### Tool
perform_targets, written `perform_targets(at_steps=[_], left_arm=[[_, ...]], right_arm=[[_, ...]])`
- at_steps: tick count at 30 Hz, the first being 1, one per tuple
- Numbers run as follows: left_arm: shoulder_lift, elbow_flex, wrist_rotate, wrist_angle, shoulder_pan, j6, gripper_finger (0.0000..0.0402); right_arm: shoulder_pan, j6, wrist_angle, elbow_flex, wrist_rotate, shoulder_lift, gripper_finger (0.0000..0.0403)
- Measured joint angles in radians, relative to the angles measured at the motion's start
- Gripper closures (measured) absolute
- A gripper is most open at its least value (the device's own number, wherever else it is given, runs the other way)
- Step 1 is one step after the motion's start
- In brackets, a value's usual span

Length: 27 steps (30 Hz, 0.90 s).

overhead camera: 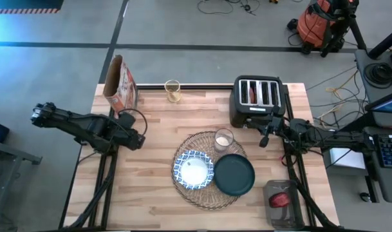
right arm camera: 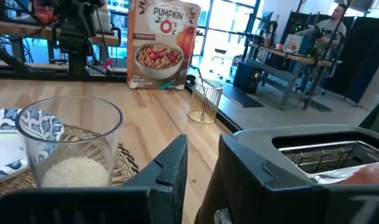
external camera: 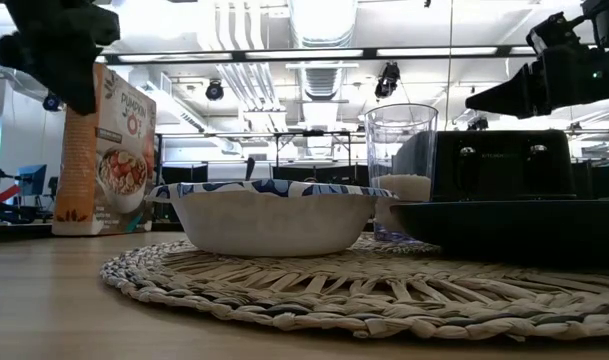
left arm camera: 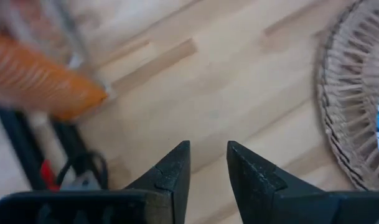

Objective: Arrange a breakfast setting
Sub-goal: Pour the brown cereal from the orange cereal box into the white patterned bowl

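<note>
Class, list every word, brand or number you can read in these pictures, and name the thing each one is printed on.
"PUMPKIN O's": on the front of the cereal box.
Smaller print on the cereal box: too small to read.
Markings on the toaster front: too small to read.
Bowl, plate, glass, placemat: no text.
</note>
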Motion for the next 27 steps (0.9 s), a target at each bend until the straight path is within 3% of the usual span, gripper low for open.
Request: perform_targets(at_steps=[4,10,16,22,27], left_arm=[[-0.001,0.044,0.027,-0.096,0.008,-0.117,0.0278],[-0.012,0.089,0.05,-0.192,0.015,-0.234,0.0184],[-0.038,0.074,-0.047,-0.195,0.083,-0.288,0.0106],[-0.049,0.044,-0.059,-0.196,0.287,-0.234,0.0094],[-0.018,0.042,-0.126,-0.196,0.442,-0.149,0.0096]], right_arm=[[0.0,0.011,0.0,0.0,0.0,0.0,0.0327],[0.0,0.007,0.0,0.0,0.0,0.0,0.0324],[0.0,0.012,0.0,0.0,0.0,0.0,0.0318],[0.0,0.012,0.0,0.0,0.0,0.0,0.0319],[0.0,0.012,0.0,0.001,0.0,0.0,0.0326]])
